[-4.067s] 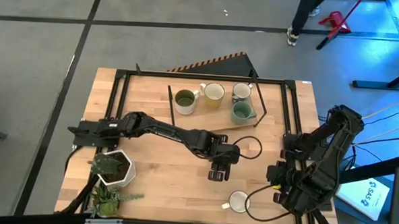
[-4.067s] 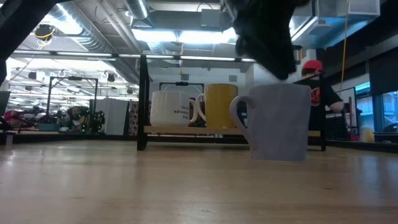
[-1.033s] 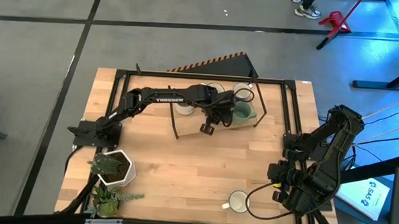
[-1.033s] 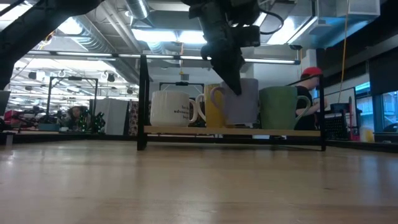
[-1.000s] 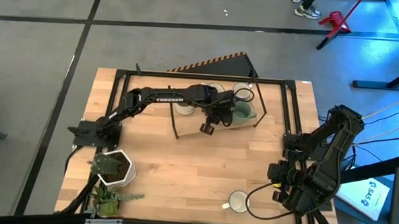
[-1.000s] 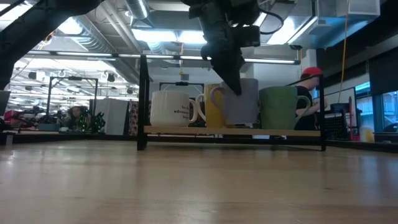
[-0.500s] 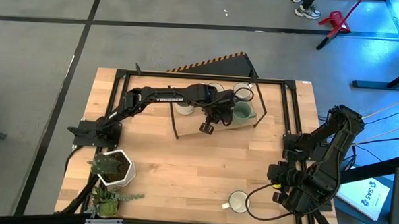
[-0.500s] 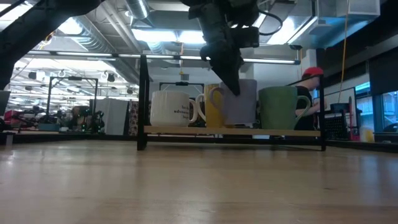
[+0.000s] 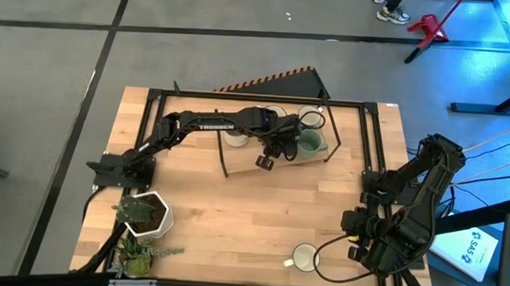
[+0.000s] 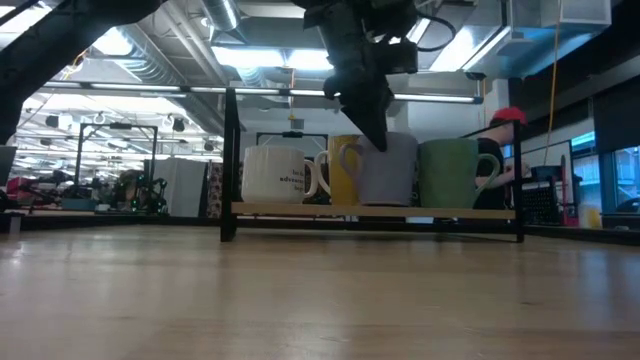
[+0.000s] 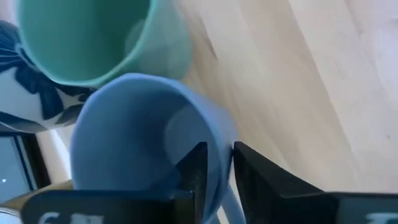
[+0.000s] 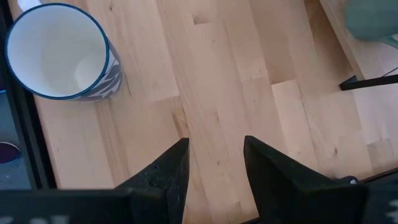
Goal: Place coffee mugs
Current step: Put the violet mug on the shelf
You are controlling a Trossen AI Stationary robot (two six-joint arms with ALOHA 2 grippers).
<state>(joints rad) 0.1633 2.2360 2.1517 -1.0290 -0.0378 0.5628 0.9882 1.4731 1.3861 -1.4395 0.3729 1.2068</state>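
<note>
Left claw [image 11: 214,171] carried lavender mug [image 10: 388,170] onto rack [image 10: 370,209]

Surface: wooden table [image 9: 235,211] | Rack tray [image 10: 370,210] at far edge: mugs [image 10: 280,175] in a row | White mug [image 9: 304,257] well apart from rack | Plant pot [image 9: 146,214] opposite side
</note>
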